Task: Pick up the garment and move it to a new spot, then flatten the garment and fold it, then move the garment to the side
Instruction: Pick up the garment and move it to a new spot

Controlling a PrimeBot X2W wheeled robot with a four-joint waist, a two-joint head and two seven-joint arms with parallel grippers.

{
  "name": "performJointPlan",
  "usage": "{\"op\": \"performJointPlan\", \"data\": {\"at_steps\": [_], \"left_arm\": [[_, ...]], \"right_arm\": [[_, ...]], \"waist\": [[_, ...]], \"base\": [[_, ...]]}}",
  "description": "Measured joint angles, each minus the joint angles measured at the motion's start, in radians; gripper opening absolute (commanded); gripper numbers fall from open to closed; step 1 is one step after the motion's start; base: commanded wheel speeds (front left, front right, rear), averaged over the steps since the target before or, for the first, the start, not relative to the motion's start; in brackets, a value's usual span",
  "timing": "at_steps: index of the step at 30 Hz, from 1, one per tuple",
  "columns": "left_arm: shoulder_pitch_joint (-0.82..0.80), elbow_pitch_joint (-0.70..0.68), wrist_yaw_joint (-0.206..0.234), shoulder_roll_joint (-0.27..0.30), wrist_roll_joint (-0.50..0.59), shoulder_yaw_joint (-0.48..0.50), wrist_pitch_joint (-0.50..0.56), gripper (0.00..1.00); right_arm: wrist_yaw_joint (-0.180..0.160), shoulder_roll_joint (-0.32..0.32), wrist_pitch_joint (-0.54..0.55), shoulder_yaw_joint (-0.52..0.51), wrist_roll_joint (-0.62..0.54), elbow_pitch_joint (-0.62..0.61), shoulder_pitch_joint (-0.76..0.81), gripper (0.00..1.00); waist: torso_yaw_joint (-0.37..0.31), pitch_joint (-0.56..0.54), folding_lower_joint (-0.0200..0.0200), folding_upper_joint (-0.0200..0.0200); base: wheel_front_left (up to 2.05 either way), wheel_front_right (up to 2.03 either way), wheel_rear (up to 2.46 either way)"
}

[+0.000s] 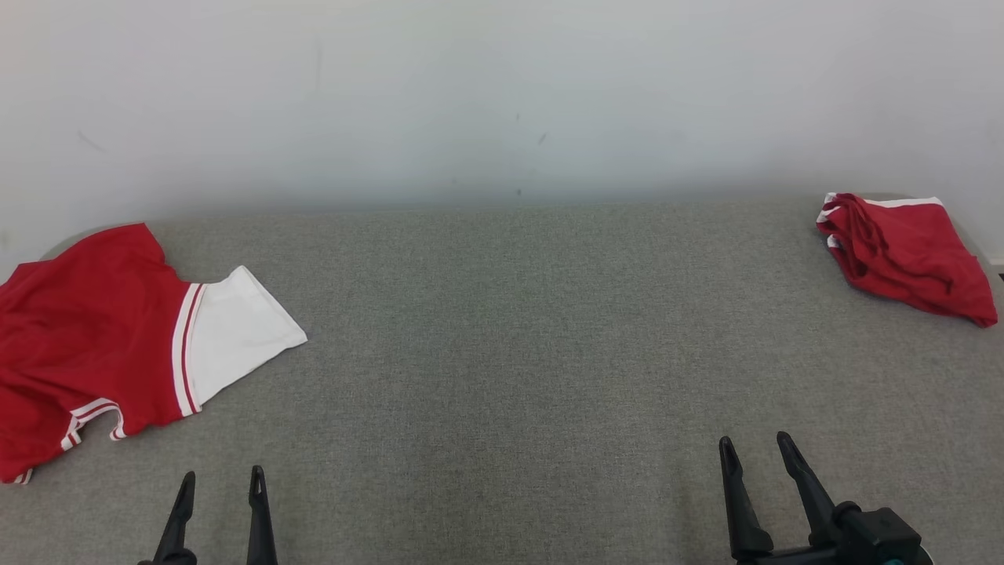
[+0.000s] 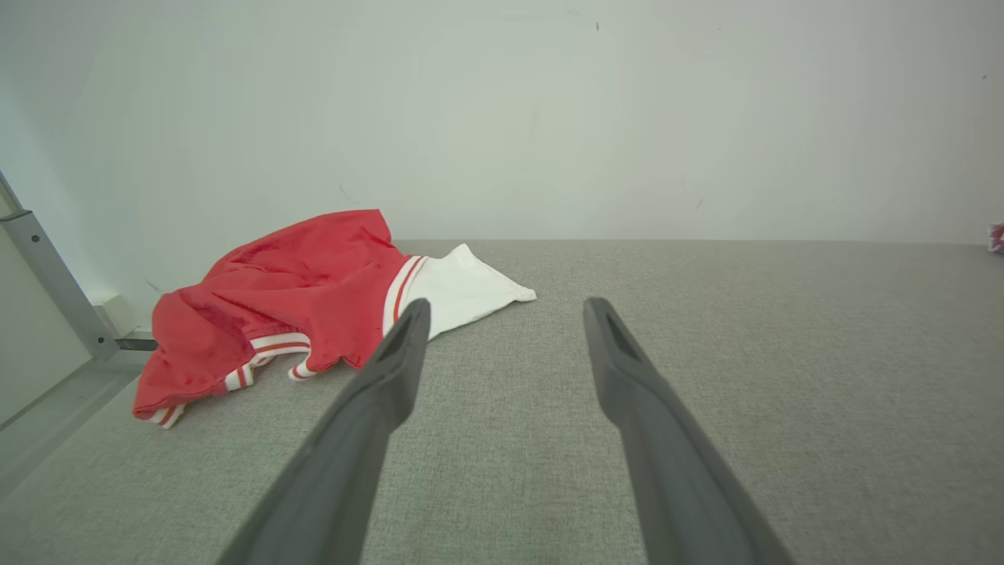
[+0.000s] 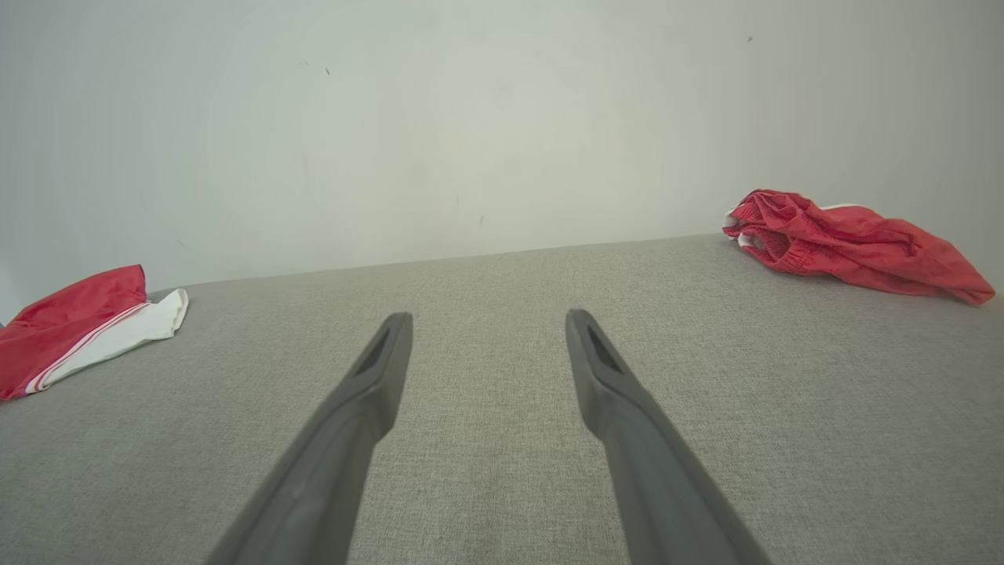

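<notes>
The opening step looks to be in hand, with the pick-up not yet begun: the left gripper (image 1: 222, 473) and the right gripper (image 1: 754, 439) hover low over the near edge of the grey woven-fabric table top (image 1: 502, 353), each with its two long dark fingers spread wide and nothing between them. The loose red jersey (image 1: 94, 329) with a white sleeve and red-and-white striped trim lies rumpled at the table's far left, near the left gripper and ahead of it; it reads as the garment to be handled, though I cannot be sure, since a crumpled red garment with white edging (image 1: 902, 251) sits bunched at the far right corner against the pale plain wall (image 1: 502, 94), well apart from both grippers. The next move probably calls for the left arm to reach forward and left, come down on a raised fold of the red cloth and pinch through it without snagging the table cover. Both garments lie directly on the table, not in any bin or basket
</notes>
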Motion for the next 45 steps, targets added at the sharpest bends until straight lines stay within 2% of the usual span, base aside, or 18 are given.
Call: {"op": "performJointPlan", "data": {"at_steps": [10, 16, 29, 45], "left_arm": [[-0.004, 0.006, -0.005, -0.001, 0.006, -0.002, 0.0, 1.0], [-0.014, 0.014, -0.009, -0.001, 0.014, -0.014, 0.0, 1.0], [-0.031, 0.029, -0.005, 0.01, 0.021, -0.02, 0.0, 1.0], [-0.031, 0.042, 0.005, 0.018, -0.007, 0.006, 0.0, 1.0]], "right_arm": [[0.0, 0.0, 0.0, -0.004, 0.0, -0.001, 0.007, 1.0], [0.0, 0.005, 0.0, -0.02, 0.0, -0.001, 0.023, 1.0], [0.0, 0.019, 0.0, -0.044, 0.001, 0.001, 0.043, 1.0], [0.0, 0.025, 0.0, -0.026, -0.009, -0.003, 0.042, 1.0]], "waist": [[0.006, -0.002, 0.0, 0.0], [0.044, -0.004, 0.0, 0.0], [0.221, 0.002, 0.0, 0.0], [0.454, 0.015, 0.0001, 0.0]], "base": [[0.0, 0.0, 0.0], [0.0, 0.0, 0.0], [0.0, 0.0, 0.0], [0.0, 0.0, 0.0]]}}
